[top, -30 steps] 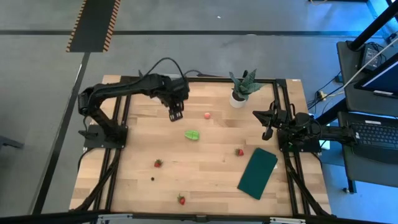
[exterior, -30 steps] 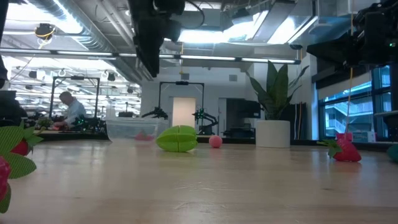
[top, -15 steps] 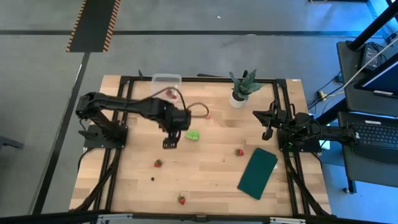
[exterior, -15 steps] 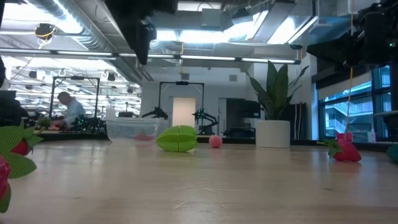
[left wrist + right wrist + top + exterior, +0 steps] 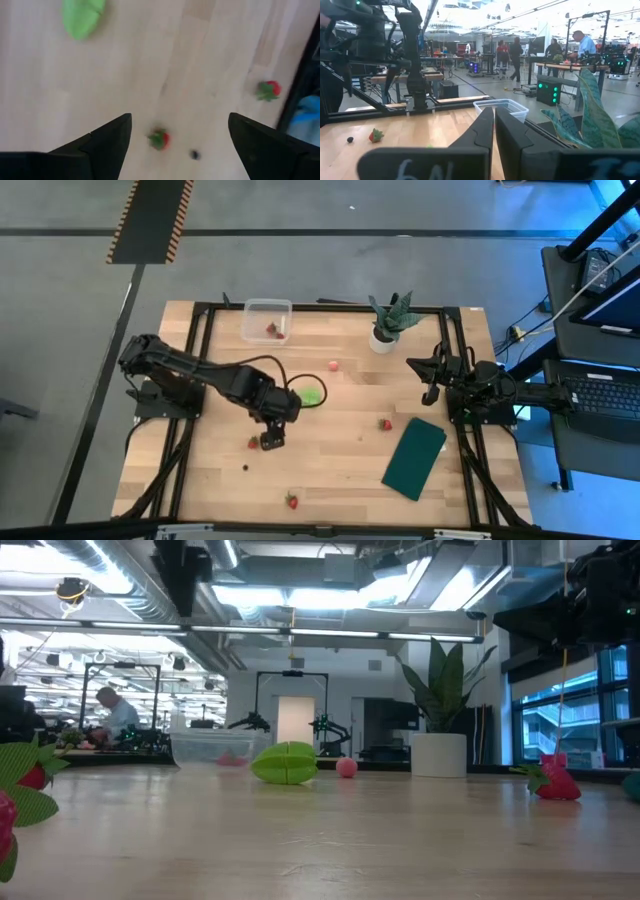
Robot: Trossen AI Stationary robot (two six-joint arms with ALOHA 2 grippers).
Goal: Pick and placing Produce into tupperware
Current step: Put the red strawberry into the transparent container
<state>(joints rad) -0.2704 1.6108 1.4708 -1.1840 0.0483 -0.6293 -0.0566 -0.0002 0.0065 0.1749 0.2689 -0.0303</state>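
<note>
Your left gripper (image 5: 271, 441) hangs spread wide, empty, just at 3 o'clock of a strawberry (image 5: 254, 443). The tub (image 5: 267, 320) sits at the table's 11 o'clock, two berries inside. Your right gripper (image 5: 430, 394) waits at 3 o'clock, fingers pressed together.
</note>
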